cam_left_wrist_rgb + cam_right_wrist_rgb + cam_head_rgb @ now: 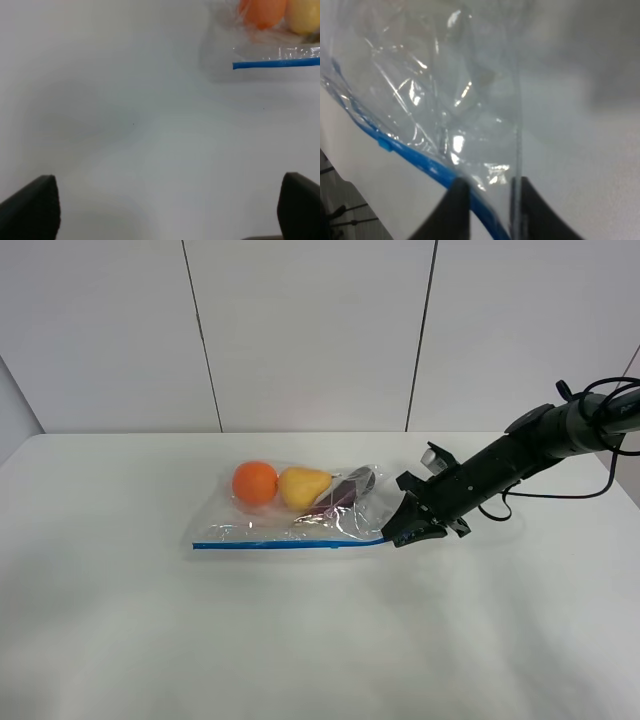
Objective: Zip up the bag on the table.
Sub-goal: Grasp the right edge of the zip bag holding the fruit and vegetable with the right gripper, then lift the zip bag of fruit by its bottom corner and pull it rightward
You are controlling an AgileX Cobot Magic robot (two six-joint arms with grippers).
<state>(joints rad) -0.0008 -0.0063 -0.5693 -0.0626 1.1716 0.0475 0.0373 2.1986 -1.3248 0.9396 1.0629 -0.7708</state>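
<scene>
Lying flat near the middle of the large white matte table [320, 640]: clear crinkly plastic zip bag [270, 525], with its thin blue seal strip [290, 542] along the edge nearest the exterior camera, roughly parallel to the table's front edge. Seen through the film: round orange [255, 482] at the left end, yellow pear [303, 486] touching it, purple eggplant [340, 500] just right of the pear. Whether the seal is pressed together along its length: cannot tell.

Right gripper [400, 534]: black, on a black arm [520, 455] slanting down from the right edge of the exterior view, tip at the right-hand end of the seal strip. In the right wrist view its two dark fingers [457, 210] stand close together. The blue strip and a fold of clear film run between them. Jaws drawn in on the plastic, the narrow gap filled by the bag.

Left gripper [167, 205]: outside the exterior view. Its wrist view shows two black fingertips [30, 205] at opposite sides of the picture, spread wide, bare tabletop between them. The left-hand end of the seal strip, the orange and the pear lie ahead of it, well apart from the fingers.
</scene>
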